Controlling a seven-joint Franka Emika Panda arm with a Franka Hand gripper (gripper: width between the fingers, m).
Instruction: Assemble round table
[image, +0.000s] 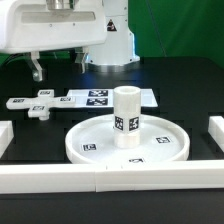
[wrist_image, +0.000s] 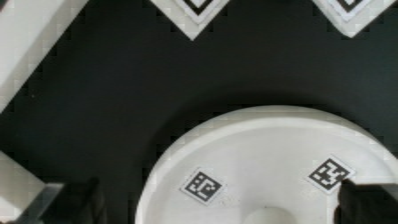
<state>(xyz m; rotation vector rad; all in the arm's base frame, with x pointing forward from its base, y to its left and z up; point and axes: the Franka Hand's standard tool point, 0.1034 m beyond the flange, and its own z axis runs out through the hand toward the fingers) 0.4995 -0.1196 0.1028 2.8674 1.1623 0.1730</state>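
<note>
Nearest the camera, the front border rail (image: 110, 178) runs across the table edge. Just behind it lies the round disc (image: 95, 138), white and rimmed, flat on the black table (image: 180, 95), with square tags showing on its floor. The short cylinder leg (image: 126, 116) stands upright at the disc's centre, a tag on the side facing us; how firmly it sits there, I cannot tell. The wrist view catches the disc (wrist_image: 267, 150) too, with two tags on it and a bright rim against the dark surface.

Farther back, on the exterior view's left, the small flat base piece (image: 40, 103) lies on the table, well apart from the disc. Beside it, toward the exterior view's right, is the marker board (image: 100, 98).

Near the disc's left side, the gripper (image: 57, 67) hangs above the table, jaws spread wide and holding nothing. It is clear of the disc and leg, up over the base piece's side of the table.
</note>
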